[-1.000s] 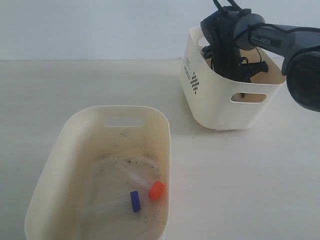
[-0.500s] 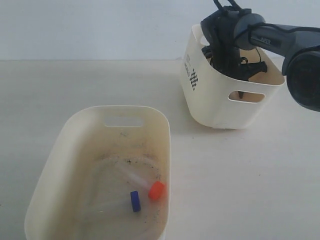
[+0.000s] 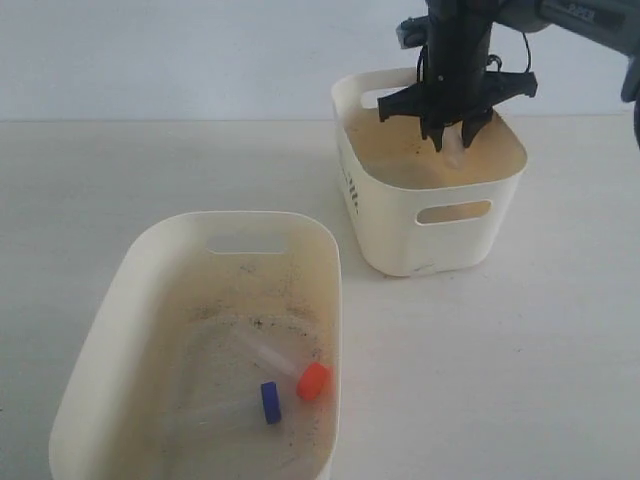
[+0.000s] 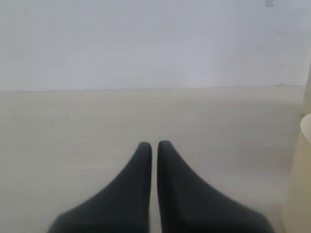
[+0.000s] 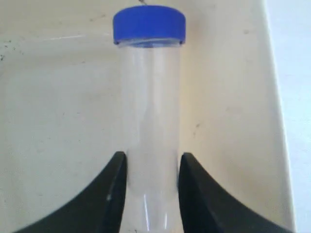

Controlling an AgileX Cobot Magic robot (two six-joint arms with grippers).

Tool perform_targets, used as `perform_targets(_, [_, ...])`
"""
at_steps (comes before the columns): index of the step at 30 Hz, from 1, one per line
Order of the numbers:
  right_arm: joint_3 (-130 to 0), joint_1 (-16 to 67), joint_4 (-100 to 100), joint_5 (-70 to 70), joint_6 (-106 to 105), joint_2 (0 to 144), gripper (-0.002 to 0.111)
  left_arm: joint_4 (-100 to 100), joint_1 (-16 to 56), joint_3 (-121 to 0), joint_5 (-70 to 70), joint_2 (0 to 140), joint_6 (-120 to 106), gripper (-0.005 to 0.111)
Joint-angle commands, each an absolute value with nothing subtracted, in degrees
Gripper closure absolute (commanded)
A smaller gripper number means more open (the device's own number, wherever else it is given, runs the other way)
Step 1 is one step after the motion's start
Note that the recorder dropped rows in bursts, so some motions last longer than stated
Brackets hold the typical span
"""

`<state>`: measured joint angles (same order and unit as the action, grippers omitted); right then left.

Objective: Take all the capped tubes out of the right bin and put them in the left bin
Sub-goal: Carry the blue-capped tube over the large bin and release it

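My right gripper (image 3: 450, 138) hangs inside the right bin (image 3: 400, 235), shut on a clear capped tube (image 3: 455, 152) that points down into the bin. In the right wrist view both fingers of my right gripper (image 5: 151, 158) press the sides of that tube (image 5: 151, 111), and its blue cap (image 5: 149, 24) is at the far end, over the bin's cream inner wall (image 5: 48, 97). The left bin (image 3: 100, 350) holds an orange-capped tube (image 3: 313, 380) and a blue-capped tube (image 3: 270, 402) on its speckled floor. My left gripper (image 4: 154, 144) is shut on nothing above bare table and is out of the exterior view.
The pale table (image 3: 520, 360) runs all round both bins, with a white wall (image 3: 200, 50) behind. A cream rim (image 4: 301, 184) shows at the edge of the left wrist view.
My right gripper has risen from deep inside the right bin toward its rim, with a tube in its fingers. The right bin has shifted left and turned.
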<state>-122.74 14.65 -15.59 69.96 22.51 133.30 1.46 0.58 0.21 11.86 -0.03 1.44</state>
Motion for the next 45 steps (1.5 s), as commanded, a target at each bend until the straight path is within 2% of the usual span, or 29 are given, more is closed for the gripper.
perform_targets(1, [-122.79, 14.46, -16.07, 69.96, 22.56, 128.79, 0.108, 1.1, 0.56, 0.0, 11.6, 0.0, 1.98, 0.102])
perform_targets(10, [-121.53, 14.86, -3.53, 69.96, 15.81, 116.79, 0.108, 1.1, 0.56, 0.0, 11.6, 0.0, 1.98, 0.102])
perform_targets(16, [-105.3, 19.21, -2.51, 69.96, 14.15, 101.28, 0.108, 1.1, 0.56, 0.0, 11.6, 0.0, 1.98, 0.102])
perform_targets(20, [-89.9, 30.44, 5.51, 69.94, 13.07, 87.14, 0.108, 1.1, 0.56, 0.0, 11.6, 0.0, 1.98, 0.102])
perform_targets(25, [-72.06, 47.54, 7.41, 49.53, 22.65, 80.64, 0.107, 1.1, 0.56, 0.0, 11.6, 0.0, 1.98, 0.102])
perform_targets(26, [-70.26, 49.86, 7.41, 47.58, 22.85, 81.68, 0.099, 1.1, 0.56, 0.0, 11.6, 0.0, 1.98, 0.102])
perform_targets(27, [-68.99, 51.71, 7.77, 46.59, 22.97, 82.91, 0.086, 1.1, 0.56, 0.0, 11.6, 0.0, 1.98, 0.102])
perform_targets(28, [-68.41, 52.98, 7.77, 45.9, 22.97, 84.36, 0.065, 1.1, 0.56, 0.0, 11.6, 0.0, 1.98, 0.102])
perform_targets(30, [-67.97, 54.3, 7.36, 44.5, 23.47, 87.17, 0.011, 1.1, 0.56, 0.0, 11.6, 0.0, 1.98, 0.102])
perform_targets(31, [-68.08, 54.41, 7.82, 44.5, 23.47, 87.94, 0.003, 1.1, 0.56, 0.0, 11.6, 0.0, 1.98, 0.102])
perform_targets(33, [-68.08, 54.41, 7.6, 44.74, 23.47, 88.58, 0.01, 1.1, 0.56, 0.0, 11.6, 0.0, 1.98, 0.102])
perform_targets(37, [-68.08, 54.41, 6.59, 43.16, 23.75, 88.34, 0.043, 1.1, 0.56, 0.0, 11.6, 0.0, 1.98, 0.102])
perform_targets(40, [-68.08, 54.41, 6.73, 43.69, 23.85, 87.11, 0.072, 1.1, 0.56, 0.0, 11.6, 0.0, 1.98, 0.102])
perform_targets(41, [-68.08, 54.41, 6.73, 44.63, 23.85, 86.53, 0.086, 1.1, 0.56, 0.0, 11.6, 0.0, 1.98, 0.102])
perform_targets(43, [-68.08, 54.41, 6.45, 45.72, 23.85, 85.16, 0.108, 1.1, 0.56, 0.0, 11.6, 0.0, 1.98, 0.102])
perform_targets(45, [-67.95, 54.41, 6.33, 47.24, 23.85, 83.27, 0.108, 1.1, 0.56, 0.0, 11.6, 0.0, 1.98, 0.102])
